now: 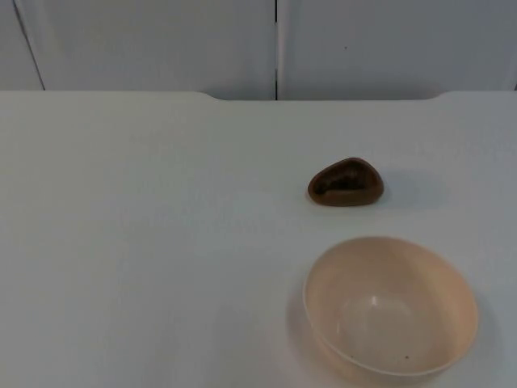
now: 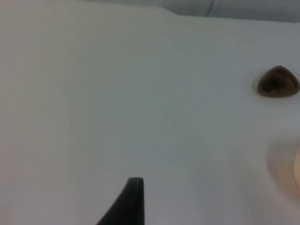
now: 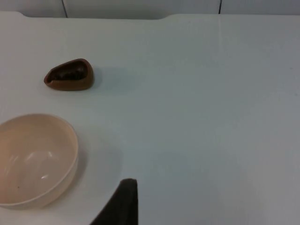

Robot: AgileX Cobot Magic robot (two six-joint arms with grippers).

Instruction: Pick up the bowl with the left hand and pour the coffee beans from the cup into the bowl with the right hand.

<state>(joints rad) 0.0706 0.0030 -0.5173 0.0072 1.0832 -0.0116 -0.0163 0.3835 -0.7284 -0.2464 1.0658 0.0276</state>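
Observation:
A small brown cup (image 1: 346, 182) with dark coffee beans in it sits right of the table's middle. In front of it, near the front edge, stands an empty pale peach bowl (image 1: 436, 299), upright. My left gripper (image 2: 133, 197) hangs over bare table well to the left of the cup (image 2: 278, 82) and the bowl's edge (image 2: 297, 168). My right gripper (image 3: 124, 199) hangs above the table to the right of the bowl (image 3: 35, 159), with the cup (image 3: 69, 75) farther off. Neither gripper touches anything.
The white table top (image 1: 145, 242) runs back to the grey partition wall (image 1: 161, 40), which has a vertical seam behind the cup.

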